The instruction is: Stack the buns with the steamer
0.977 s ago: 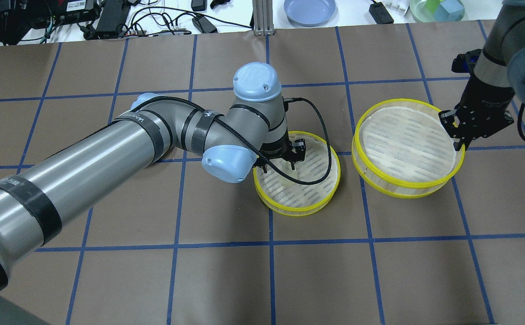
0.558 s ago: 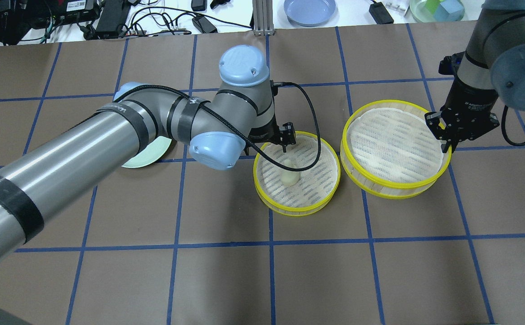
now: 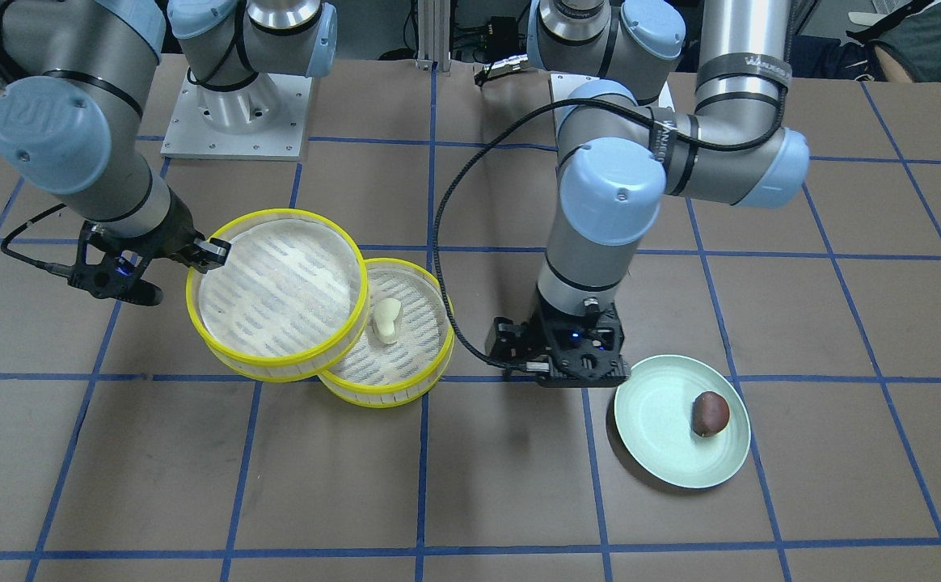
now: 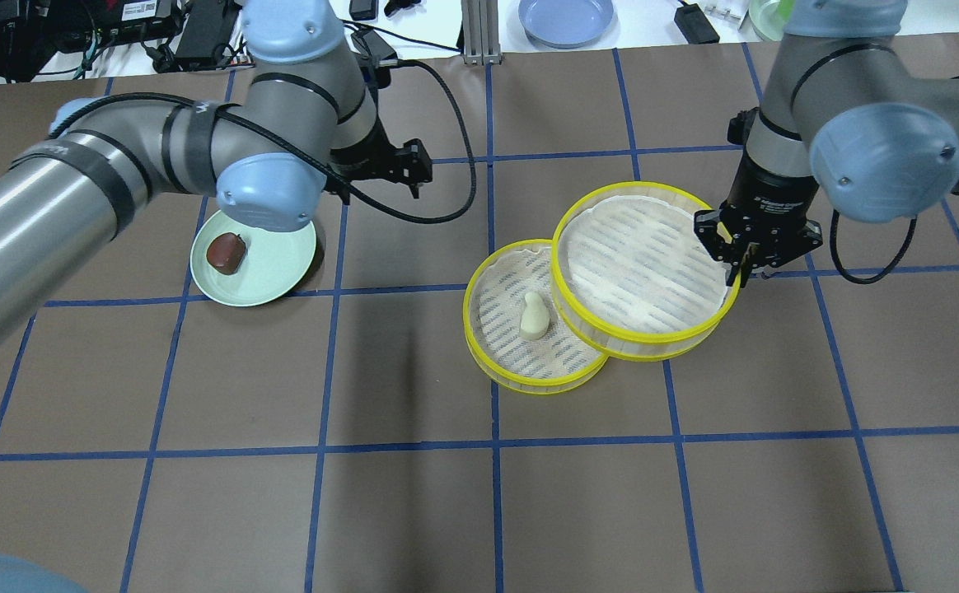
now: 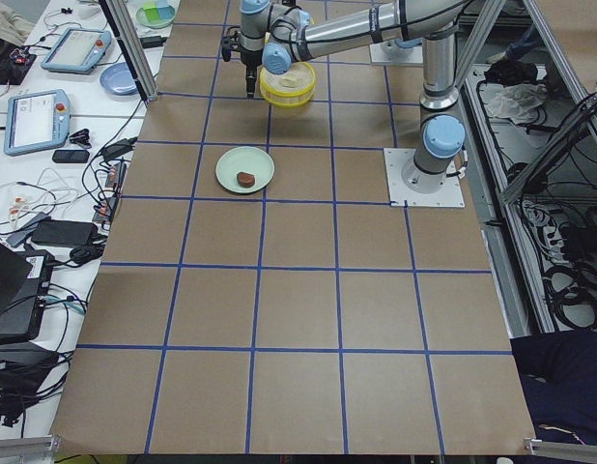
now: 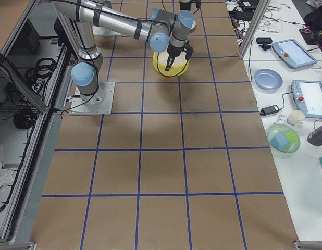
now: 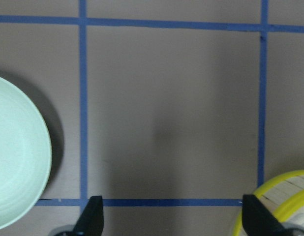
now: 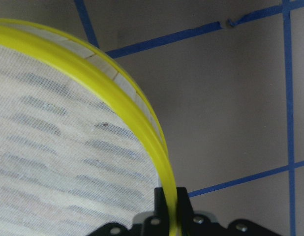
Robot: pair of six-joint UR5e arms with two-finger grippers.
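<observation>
Bun (image 4: 533, 316), cream-white, pear-shaped, small, in lower steamer (image 4: 492, 338).

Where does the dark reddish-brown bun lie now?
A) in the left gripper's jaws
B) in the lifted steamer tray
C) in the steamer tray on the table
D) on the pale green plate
D: the dark bun rests on the pale green plate.
</observation>
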